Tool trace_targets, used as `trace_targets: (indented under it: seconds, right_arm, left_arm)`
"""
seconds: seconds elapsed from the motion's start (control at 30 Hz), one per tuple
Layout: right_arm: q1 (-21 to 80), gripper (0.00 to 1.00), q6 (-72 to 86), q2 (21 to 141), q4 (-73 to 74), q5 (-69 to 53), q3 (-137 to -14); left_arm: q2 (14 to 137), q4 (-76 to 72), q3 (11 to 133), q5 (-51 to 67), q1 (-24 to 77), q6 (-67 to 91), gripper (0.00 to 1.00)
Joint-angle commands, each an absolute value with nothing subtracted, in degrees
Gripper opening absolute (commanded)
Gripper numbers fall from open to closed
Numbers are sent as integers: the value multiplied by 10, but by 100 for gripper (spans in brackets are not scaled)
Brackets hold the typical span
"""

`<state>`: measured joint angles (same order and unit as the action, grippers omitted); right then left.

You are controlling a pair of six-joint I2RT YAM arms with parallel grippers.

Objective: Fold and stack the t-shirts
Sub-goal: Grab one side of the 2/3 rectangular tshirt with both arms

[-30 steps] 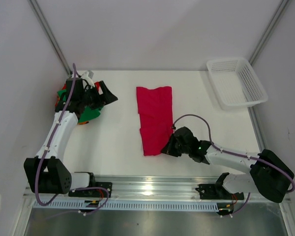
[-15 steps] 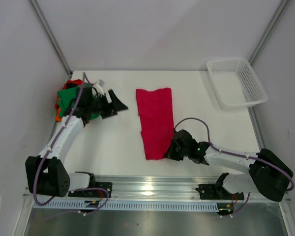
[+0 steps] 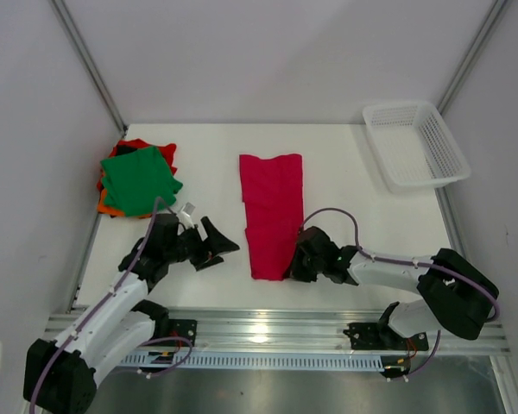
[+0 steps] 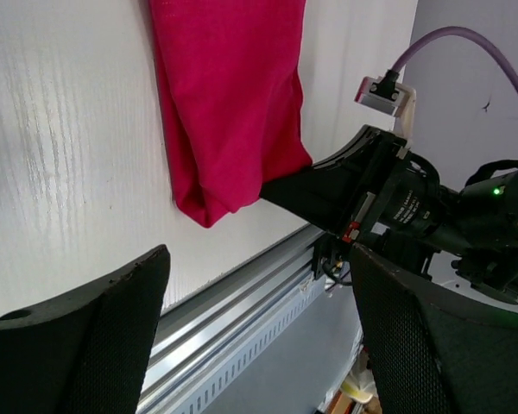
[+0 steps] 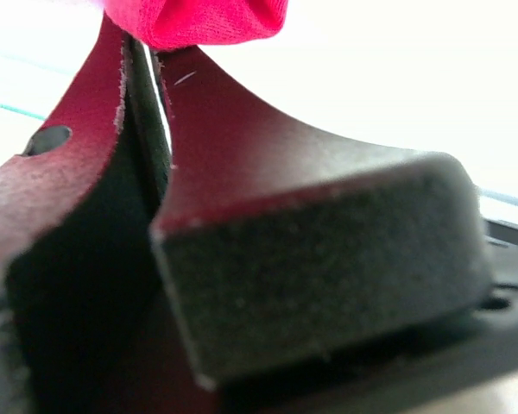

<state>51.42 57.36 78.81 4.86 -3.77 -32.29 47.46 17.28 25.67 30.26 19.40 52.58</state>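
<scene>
1. Top view: the crimson t-shirt (image 3: pixel 272 211) lies as a long folded strip in the middle of the tabletop (image 3: pixel 211 164). It is well apart from the stack (image 3: pixel 138 179) of folded t-shirts at the far left, which has a green one on top. The right tool (image 3: pixel 292 266) sits at the near right corner of the strip. The left tool (image 3: pixel 220 251) stands wide and empty, just beside the near left corner.
2. Left wrist view: the wide jaws of the left tool (image 4: pixel 259 285) frame the near end of the crimson t-shirt (image 4: pixel 229 95), and the tips of the right tool (image 4: pixel 281 185) meet its corner. I think the left tool should come down on the other near corner and take all layers.
3. Right wrist view: the right tool (image 5: pixel 142 47) is pressed closed, with a bunch of the crimson t-shirt (image 5: pixel 198 19) at its tips. The hold looks shallow. It is better to lift both corners together and slowly, so the cloth does not slip out.
</scene>
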Motion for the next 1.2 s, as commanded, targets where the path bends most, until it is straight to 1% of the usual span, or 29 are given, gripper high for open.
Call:
trace_targets:
  seconds: [0.0,0.17,0.3,0.4,0.43,0.7,0.77,1.0,1.17]
  right_arm:
    - [519,0,574,800,23,-56,-346]
    - [518,0,568,804,25,-60,-352]
    - [515,0,563,800,28,-62,-358]
    - [512,0,562,800,27,-65,-361]
    - [511,0,562,800,27,-66,-362]
    - [502,0,563,802,27,-63,-379]
    - [500,0,563,802,30,-62,-382]
    - [491,0,560,795,43,-60,-386]
    - [483,0,556,789,49,-58,-387]
  left_arm:
    - [425,142,231,244,209,584,87]
    - [391,134,185,219,235,621,87]
    - [413,131,164,213,261,644,87]
    - [469,91,156,215,273,640,87]
    - [505,77,155,216,276,637,87]
    - [664,-30,206,233,327,628,86]
    - [703,-37,223,239,338,625,86]
    - [767,-50,270,251,359,618,86]
    - [780,-35,295,250,360,607,86]
